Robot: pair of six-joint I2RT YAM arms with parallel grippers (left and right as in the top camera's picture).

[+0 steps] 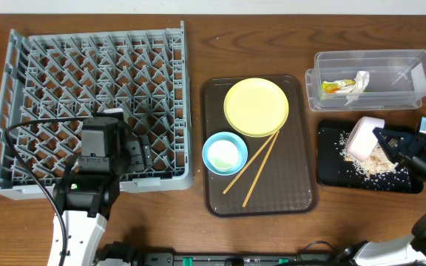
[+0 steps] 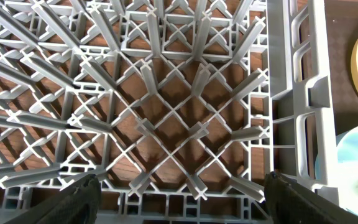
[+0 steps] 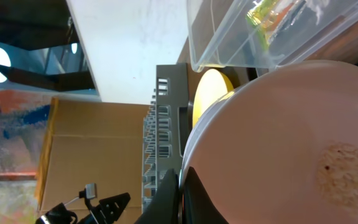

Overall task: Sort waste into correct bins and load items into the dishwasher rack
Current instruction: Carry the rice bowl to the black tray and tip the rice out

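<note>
My right gripper (image 1: 381, 137) is shut on the rim of the white bowl (image 1: 364, 137) and holds it tipped on its side over the black tray (image 1: 331, 168), where loose rice-like leftovers (image 1: 376, 164) lie. In the right wrist view the fingers (image 3: 182, 199) pinch the bowl's rim (image 3: 278, 137). My left gripper (image 2: 182, 196) is open and empty above the grey dishwasher rack (image 1: 21, 66), near its front right corner. The clear tub (image 1: 420, 66) holds the snack wrapper (image 1: 334, 86) and white scrap (image 1: 359, 83). The yellow plate (image 1: 256, 106), light blue bowl (image 1: 224, 153) and chopsticks (image 1: 257, 167) lie on the brown tray.
The brown serving tray (image 1: 291, 193) sits between the rack and the two bins. The left arm's body (image 1: 95, 159) hangs over the rack's front edge. The rack's pegs (image 2: 166, 118) stand just below the left fingers.
</note>
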